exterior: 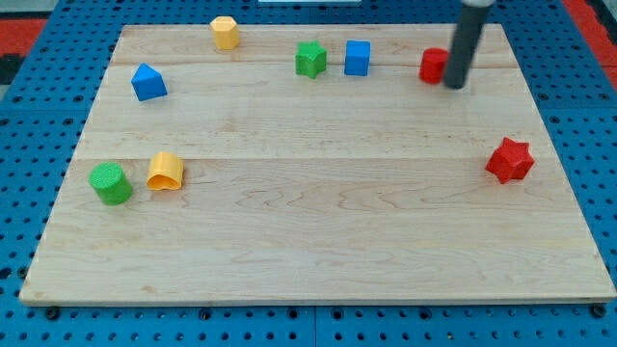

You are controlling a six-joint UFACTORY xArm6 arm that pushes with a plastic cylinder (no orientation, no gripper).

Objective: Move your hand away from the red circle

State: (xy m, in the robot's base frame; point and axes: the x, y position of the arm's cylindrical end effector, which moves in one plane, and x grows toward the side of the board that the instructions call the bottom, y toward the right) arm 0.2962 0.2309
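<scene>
In the camera view a pale wooden bench (318,222) lies on a blue perforated surface (39,125), and eight small blocks sit spread over it.

The dark rod comes down from the view's top at about one o'clock from the bench's middle. My tip (454,85) rests on the wood directly against the right side of the red circle (434,65), a short red cylinder partly hidden behind the rod. The two look to be touching, or all but. This arm has no hand, only the rod, so nothing opens or closes.

At nine o'clock from the red circle, near it, stands the blue cube (358,58), and just beside that, again at nine o'clock, the green star (310,59). Further along the top edge, at about eleven o'clock from the bench's middle, sits the yellow hexagon (225,33). The blue triangle (148,83) lies at ten o'clock, near the left edge.

At nine o'clock, low on the left side, the green cylinder (111,183) and the yellow block (166,171), rounded on top, stand just beside each other, apart by a narrow gap.

The red star (509,160) sits alone at three o'clock, well apart from my tip and at about five o'clock from it.
</scene>
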